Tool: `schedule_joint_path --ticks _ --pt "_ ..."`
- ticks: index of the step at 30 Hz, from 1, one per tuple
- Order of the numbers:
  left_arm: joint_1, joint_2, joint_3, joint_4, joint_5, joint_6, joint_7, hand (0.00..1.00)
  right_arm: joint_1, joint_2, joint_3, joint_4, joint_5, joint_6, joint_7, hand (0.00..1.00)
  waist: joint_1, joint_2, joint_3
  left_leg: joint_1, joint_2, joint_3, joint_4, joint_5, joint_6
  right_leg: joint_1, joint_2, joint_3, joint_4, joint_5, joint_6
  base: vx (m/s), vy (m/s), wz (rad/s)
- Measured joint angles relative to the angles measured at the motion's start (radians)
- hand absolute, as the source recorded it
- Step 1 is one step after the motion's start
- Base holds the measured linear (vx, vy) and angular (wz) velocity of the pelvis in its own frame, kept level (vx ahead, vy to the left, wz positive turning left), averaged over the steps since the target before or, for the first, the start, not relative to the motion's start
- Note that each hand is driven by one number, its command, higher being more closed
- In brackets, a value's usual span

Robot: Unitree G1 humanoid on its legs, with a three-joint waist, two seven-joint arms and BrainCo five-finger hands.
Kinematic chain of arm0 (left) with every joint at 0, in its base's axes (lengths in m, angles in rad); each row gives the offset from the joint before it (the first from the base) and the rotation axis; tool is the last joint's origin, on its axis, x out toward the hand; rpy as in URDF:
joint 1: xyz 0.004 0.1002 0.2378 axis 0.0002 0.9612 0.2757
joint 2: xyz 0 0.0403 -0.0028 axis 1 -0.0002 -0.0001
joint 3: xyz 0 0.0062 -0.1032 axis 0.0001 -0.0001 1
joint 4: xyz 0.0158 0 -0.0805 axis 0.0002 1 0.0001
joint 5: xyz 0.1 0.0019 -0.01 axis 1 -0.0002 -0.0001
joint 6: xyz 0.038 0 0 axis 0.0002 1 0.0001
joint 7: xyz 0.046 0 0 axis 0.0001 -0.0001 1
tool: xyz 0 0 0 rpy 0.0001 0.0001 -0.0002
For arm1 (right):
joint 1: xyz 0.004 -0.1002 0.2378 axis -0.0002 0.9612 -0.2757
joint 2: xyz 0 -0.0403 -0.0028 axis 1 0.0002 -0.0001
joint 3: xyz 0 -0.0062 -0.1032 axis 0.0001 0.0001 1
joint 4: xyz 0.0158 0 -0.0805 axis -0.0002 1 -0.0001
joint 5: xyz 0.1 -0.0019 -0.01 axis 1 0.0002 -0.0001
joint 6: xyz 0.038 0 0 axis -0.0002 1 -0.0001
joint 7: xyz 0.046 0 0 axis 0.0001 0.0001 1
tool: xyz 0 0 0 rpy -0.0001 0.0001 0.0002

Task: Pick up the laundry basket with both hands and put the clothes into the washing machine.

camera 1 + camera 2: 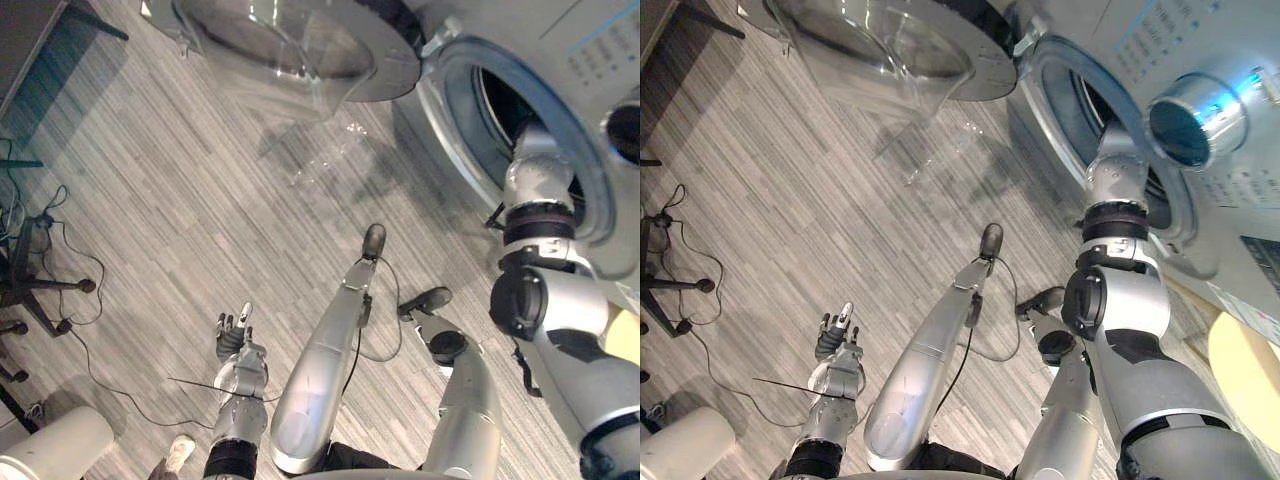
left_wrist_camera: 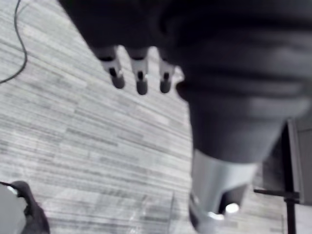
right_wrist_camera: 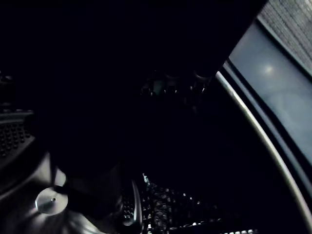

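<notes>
Looked to be at the loading step: had the right arm (image 1: pixel 540 210) thrust through the round opening (image 1: pixel 452 110) of the washing machine (image 1: pixel 1200 40), with the right hand (image 3: pixel 171 87) deep in the drum (image 3: pixel 165 209). Could not tell, in that darkness, whether that hand's fingers were curled on cloth or straight. Could not make out the clothes either; judged them most likely inside the drum, by that hand. Held the left hand (image 1: pixel 236 338) low over the floor (image 1: pixel 180 180), near its lower edge, fingers (image 2: pixel 140 83) straight and slightly apart, holding nothing. Called next, probably, for drawing the arm back out without catching the round opening. Showed the glass door (image 1: pixel 290 45) swung wide at the floor's upper edge, well clear of the arm. Noted a white rounded container (image 1: pixel 50 450) at the lower left corner, perhaps the basket, and a black stand (image 1: pixel 30 275) along the left edge, both well apart from the hands.
</notes>
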Motion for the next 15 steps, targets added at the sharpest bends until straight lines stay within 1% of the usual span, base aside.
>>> schedule_joint_path --ticks 2,3,5,6,7,8,11,12,15 --pt "-0.003 0.000 0.006 0.025 0.000 -0.001 -0.003 0.00 0.035 0.024 0.041 -0.012 -0.076 0.026 0.005 0.00 -0.015 -0.012 -0.005 0.019 0.002 0.005 -0.009 0.000 -0.001 0.013 0.004 0.005 -0.013 0.001 0.002 0.05 -0.031 -0.07" --pt "-0.009 0.000 0.014 0.039 0.001 -0.001 -0.005 0.00 0.080 0.047 0.065 -0.060 -0.139 0.044 0.012 0.00 -0.016 -0.026 -0.012 0.024 0.010 0.011 -0.016 -0.001 -0.001 0.015 0.016 0.012 -0.026 0.008 0.001 0.06 -0.040 -0.21" --pt "-0.040 0.002 0.037 0.086 0.001 -0.003 -0.004 0.00 0.184 0.113 0.093 -0.144 -0.252 0.050 0.018 0.00 -0.021 -0.042 -0.015 0.046 0.020 0.013 -0.021 -0.005 -0.007 0.040 0.034 0.015 -0.053 0.016 0.003 0.05 -0.030 -0.13" --pt "-0.043 0.002 0.038 0.096 0.000 -0.004 -0.004 0.00 0.217 0.135 0.107 -0.160 -0.271 0.050 0.021 0.00 -0.026 -0.052 -0.020 0.053 0.021 0.015 -0.021 -0.007 -0.010 0.047 0.037 0.019 -0.058 0.016 0.004 0.05 -0.027 -0.07" --pt "-0.043 0.002 0.048 0.108 0.000 -0.012 -0.004 0.00 0.266 0.184 0.133 -0.162 -0.302 0.052 0.031 0.00 -0.040 -0.073 -0.031 0.067 0.026 0.019 -0.022 -0.013 -0.016 0.062 0.046 0.024 -0.069 0.020 0.006 0.07 -0.039 -0.15" --pt "-0.043 0.002 0.064 0.123 0.000 -0.013 -0.004 0.00 0.327 0.235 0.159 -0.166 -0.341 0.064 0.047 0.00 -0.049 -0.099 -0.044 0.084 0.034 0.023 -0.023 -0.018 -0.022 0.079 0.060 0.030 -0.091 0.027 0.002 0.07 -0.041 -0.20" --pt "-0.044 0.002 0.064 0.164 0.000 -0.018 -0.006 0.00 0.471 0.321 0.188 -0.156 -0.401 0.073 0.084 0.00 -0.070 -0.138 -0.066 0.131 0.045 0.029 -0.038 -0.030 -0.037 0.120 0.079 0.044 -0.118 0.029 0.002 0.04 -0.043 -0.10" --pt "-0.045 0.002 0.063 0.180 0.000 -0.018 -0.006 0.00 0.527 0.341 0.187 -0.141 -0.402 0.072 0.090 0.00 -0.070 -0.145 -0.070 0.154 0.048 0.031 -0.055 -0.030 -0.038 0.137 0.088 0.049 -0.131 0.029 0.003 0.02 -0.047 -0.05" --pt "-0.045 0.004 0.064 0.205 0.000 -0.019 -0.006 0.00 0.635 0.356 0.189 -0.079 -0.378 0.069 0.126 0.00 -0.073 -0.147 -0.071 0.202 0.049 0.032 -0.082 -0.024 -0.046 0.173 0.091 0.053 -0.136 0.029 0.002 0.00 -0.055 0.00"
